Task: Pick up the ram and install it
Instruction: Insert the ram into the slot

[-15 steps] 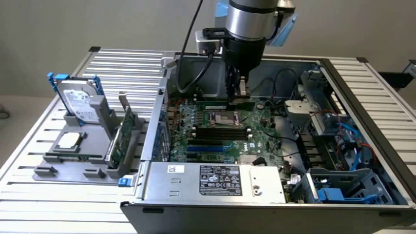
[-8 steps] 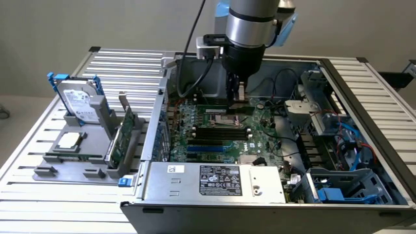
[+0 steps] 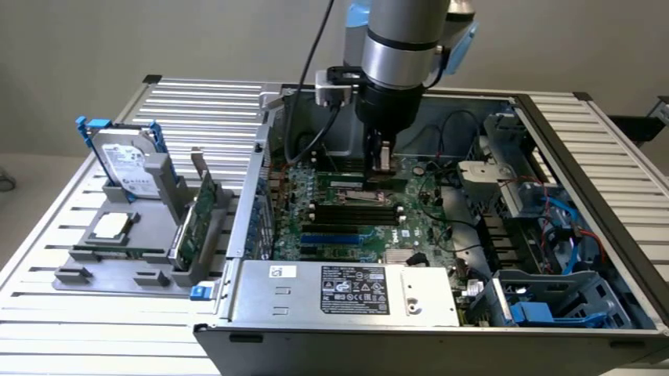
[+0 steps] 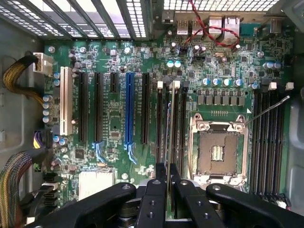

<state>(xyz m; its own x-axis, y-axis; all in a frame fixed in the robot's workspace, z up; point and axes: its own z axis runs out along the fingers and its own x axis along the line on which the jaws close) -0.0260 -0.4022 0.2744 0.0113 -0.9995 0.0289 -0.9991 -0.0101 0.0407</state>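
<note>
The gripper is reaching down into the open computer case, and its black fingers are clenching on the ram. In the exterior view the ram is being held level below the fingers as a long, narrow strip, greenish with a paler face, over the part of the motherboard nearest the case's far wall. Whether its lower edge is touching the board cannot be told. In the wrist view it is showing edge-on, as a thin pale sliver running between the two inner fingers, so its chips are hiding from sight. It is sitting above the black memory slots, just beside the silver processor socket. Outside the case, near the slatted worktop's edge on the exterior view's left, a hard drive with blue handles is standing in a grey tray.
</note>
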